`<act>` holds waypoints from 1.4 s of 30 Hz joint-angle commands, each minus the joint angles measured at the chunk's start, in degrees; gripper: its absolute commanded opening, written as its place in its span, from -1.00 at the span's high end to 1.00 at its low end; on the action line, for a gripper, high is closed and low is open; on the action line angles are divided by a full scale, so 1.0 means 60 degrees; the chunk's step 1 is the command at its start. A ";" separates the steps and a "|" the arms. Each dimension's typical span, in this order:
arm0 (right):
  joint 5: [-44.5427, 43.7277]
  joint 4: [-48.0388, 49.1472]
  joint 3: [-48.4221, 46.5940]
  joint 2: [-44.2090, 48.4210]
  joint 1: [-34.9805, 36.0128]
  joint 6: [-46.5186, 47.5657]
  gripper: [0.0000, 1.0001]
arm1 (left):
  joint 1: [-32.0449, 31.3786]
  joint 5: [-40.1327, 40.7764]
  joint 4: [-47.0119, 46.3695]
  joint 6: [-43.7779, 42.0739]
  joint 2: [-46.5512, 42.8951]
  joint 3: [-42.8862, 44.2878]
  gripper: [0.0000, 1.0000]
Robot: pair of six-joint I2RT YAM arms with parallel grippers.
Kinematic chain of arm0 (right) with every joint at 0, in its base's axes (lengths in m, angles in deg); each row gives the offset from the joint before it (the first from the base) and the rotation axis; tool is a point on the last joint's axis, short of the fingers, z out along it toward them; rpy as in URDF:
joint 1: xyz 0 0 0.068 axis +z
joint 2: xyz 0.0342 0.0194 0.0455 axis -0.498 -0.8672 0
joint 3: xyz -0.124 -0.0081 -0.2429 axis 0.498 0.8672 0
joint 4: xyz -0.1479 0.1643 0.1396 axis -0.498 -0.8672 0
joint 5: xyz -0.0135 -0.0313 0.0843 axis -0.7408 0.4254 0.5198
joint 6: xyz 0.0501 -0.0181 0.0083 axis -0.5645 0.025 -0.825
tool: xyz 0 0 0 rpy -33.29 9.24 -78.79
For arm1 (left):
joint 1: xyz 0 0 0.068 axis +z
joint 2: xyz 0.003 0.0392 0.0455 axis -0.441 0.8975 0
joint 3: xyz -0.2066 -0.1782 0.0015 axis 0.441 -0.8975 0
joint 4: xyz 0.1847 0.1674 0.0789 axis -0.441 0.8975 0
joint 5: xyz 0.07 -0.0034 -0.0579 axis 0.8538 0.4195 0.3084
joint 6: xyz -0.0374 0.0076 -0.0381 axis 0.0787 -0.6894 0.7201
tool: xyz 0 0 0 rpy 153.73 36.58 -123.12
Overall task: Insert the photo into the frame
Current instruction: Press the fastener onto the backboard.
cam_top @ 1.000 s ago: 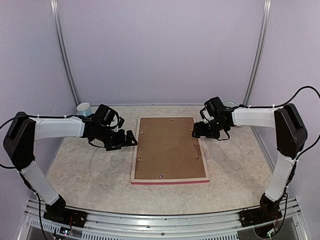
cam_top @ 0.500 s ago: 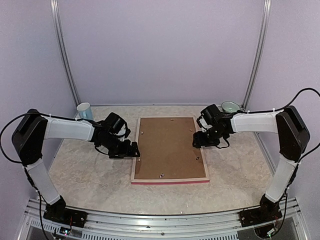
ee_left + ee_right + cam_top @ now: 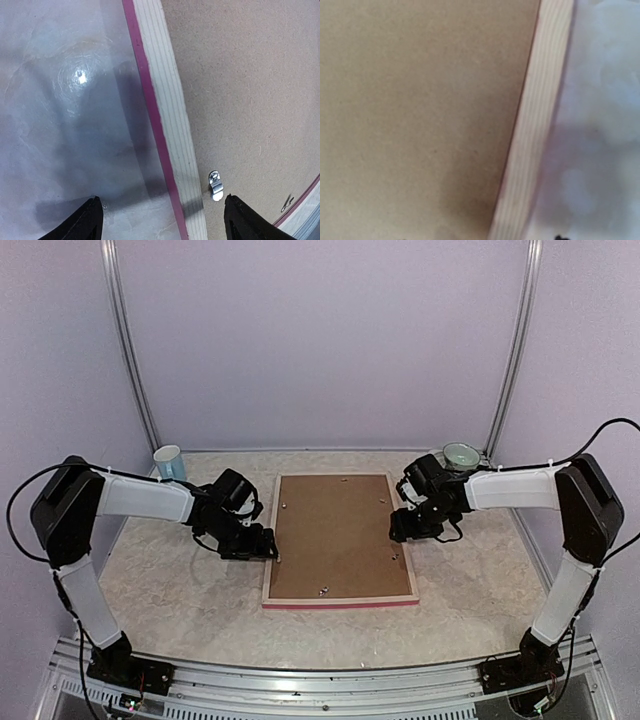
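Observation:
The frame lies face down in the middle of the table, pale wood back up and a pink edge along its near side. A brown backing board fills it, so the photo is hidden. My left gripper hangs open over the left rail, one fingertip over the table and the other over the board, beside a small metal clip. My right gripper is low over the right rail. There only one dark fingertip shows, and nothing sits between the jaws.
A blue and white cup stands at the back left corner. At the back right is a green bowl. More metal clips dot the board's edges. Enclosure walls close in the table on three sides.
Both grippers have slid toward the near side along the frame's rails. The left one has come down lower over the left rail. Both jaws have narrowed a little.

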State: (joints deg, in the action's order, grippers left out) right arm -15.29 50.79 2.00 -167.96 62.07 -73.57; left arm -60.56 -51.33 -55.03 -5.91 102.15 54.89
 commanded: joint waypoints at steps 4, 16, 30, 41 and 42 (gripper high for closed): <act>-0.0061 0.0189 0.0137 0.0312 0.0082 0.0103 -0.25 | -0.0111 0.0087 0.0144 -0.0073 0.0313 0.0241 -0.65; -0.0047 0.0250 0.0162 0.0283 0.0082 0.0134 -0.24 | -0.0429 0.0718 0.0506 -0.0230 0.0506 0.0464 -0.58; -0.0067 0.0212 0.0133 0.0345 0.0082 0.0135 -0.22 | -0.0630 0.0844 0.0652 -0.0278 0.0786 0.0613 -0.50; -0.0104 0.0126 0.0060 0.0418 0.0082 0.0203 -0.21 | -0.0699 0.0868 0.0757 -0.0308 0.0854 0.0571 -0.40; -0.0103 0.0115 0.0063 0.0431 0.0082 0.0207 -0.21 | -0.0710 0.0869 0.0750 -0.0308 0.0851 0.0558 -0.40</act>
State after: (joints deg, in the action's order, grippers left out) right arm -15.31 51.51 2.24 -167.76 62.07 -72.83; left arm -64.15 -45.67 -53.28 -7.47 105.28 58.50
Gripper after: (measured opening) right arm 0.606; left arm 0.703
